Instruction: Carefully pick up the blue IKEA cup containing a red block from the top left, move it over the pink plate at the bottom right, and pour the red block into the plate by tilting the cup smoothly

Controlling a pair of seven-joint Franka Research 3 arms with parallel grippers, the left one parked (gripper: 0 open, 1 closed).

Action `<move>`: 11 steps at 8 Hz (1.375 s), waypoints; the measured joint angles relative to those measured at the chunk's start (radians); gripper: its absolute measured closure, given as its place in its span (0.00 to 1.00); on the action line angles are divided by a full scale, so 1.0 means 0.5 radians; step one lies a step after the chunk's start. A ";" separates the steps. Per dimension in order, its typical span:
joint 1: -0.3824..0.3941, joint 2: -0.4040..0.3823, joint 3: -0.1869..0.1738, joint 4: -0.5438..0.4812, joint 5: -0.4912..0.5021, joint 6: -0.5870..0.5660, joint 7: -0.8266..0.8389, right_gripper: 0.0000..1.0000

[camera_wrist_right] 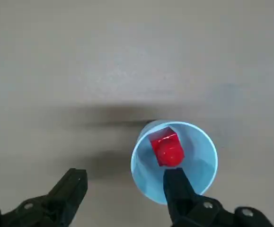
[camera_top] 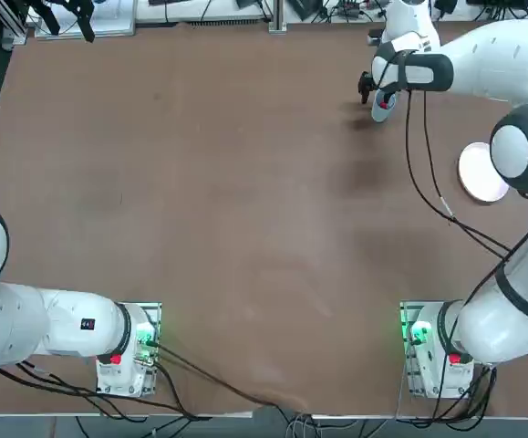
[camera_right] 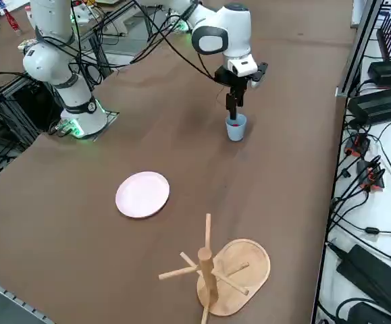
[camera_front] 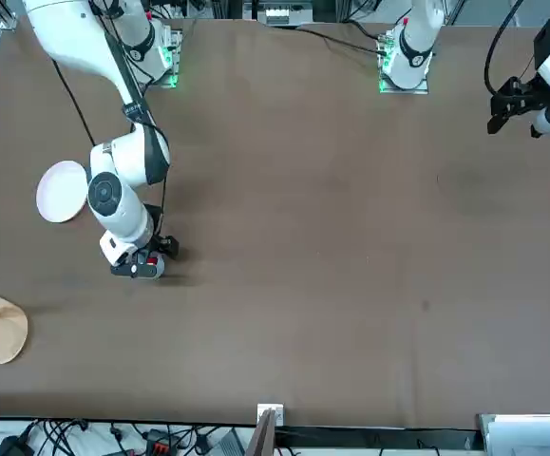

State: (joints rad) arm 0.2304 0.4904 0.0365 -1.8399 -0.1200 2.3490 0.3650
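Observation:
The blue IKEA cup (camera_wrist_right: 196, 158) stands upright on the brown table, with the red block (camera_wrist_right: 166, 146) lying inside it. My right gripper (camera_wrist_right: 126, 176) hangs open just above the cup's rim. One fingertip (camera_wrist_right: 177, 184) is over the cup's mouth and the other (camera_wrist_right: 73, 187) is out beside the cup. From the side, the gripper (camera_right: 233, 108) points straight down at the cup (camera_right: 236, 128). The pink plate (camera_right: 142, 194) lies flat and bare some way off, also visible from overhead (camera_top: 480, 172), partly under my arm.
A tan wooden peg stand on an oval base (camera_right: 229, 266) sits near the table's corner beyond the plate. Cables and power strips (camera_right: 377, 88) run along the table's edge close to the cup.

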 joint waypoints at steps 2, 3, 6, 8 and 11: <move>0.000 0.009 0.000 0.000 -0.009 0.003 0.002 0.03; 0.000 0.011 0.000 0.000 -0.013 0.003 0.002 0.04; 0.000 0.021 -0.004 0.000 -0.038 0.007 0.008 0.23; -0.001 0.022 -0.008 0.000 -0.039 0.008 0.009 0.25; -0.004 0.022 -0.017 0.000 -0.039 0.008 0.011 0.30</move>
State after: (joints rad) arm 0.2284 0.5012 0.0280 -1.8398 -0.1396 2.3530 0.3705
